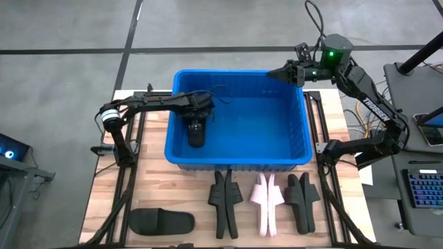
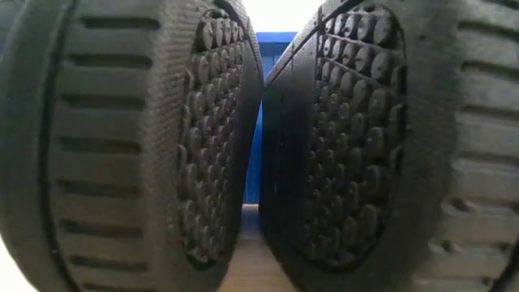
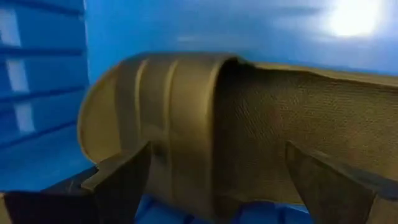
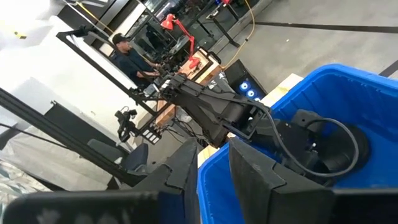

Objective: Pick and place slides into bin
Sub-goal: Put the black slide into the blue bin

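The blue bin stands mid-table. My left gripper reaches down into its left part, open, right over a black slide that lies on the bin floor. In the left wrist view the slide fills the picture, strap side toward the fingers, which stand apart in front of it; I cannot tell whether they touch it. My right gripper is shut and empty above the bin's far right rim. Several black slides and two pink slides stand on their edges on the table near the bin.
A black slide lies flat at the near left. Another black pair stands at the near right. Two black soles fill the low view, with the bin showing between them. A person sits beyond the table.
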Robot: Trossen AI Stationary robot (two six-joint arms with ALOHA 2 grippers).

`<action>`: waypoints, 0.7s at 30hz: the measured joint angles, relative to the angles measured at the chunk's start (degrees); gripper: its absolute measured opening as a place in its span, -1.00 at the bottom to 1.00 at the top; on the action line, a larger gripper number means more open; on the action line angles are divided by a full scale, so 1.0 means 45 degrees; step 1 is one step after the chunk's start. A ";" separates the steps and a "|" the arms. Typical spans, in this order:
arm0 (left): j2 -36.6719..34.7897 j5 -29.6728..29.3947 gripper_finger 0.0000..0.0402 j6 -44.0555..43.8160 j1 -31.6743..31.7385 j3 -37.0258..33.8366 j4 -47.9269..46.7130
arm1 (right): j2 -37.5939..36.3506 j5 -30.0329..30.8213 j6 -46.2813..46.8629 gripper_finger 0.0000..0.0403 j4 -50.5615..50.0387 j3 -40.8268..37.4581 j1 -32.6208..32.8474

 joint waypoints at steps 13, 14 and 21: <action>-0.0628 0.0776 0.74 0.0161 -0.0341 0.2118 -0.3097 | 0.0000 0.0671 0.0013 -0.53 0.0091 0.0000 0.0001; -0.0790 0.0805 0.74 -0.0053 -0.0427 0.2275 -0.3248 | 0.0000 0.0744 0.0007 -0.52 0.0098 0.0000 0.0000; -0.2419 0.1590 0.74 -0.3766 -0.1706 0.3300 -0.3521 | 0.0000 0.0794 -0.0920 -0.57 -0.0071 0.0000 0.0005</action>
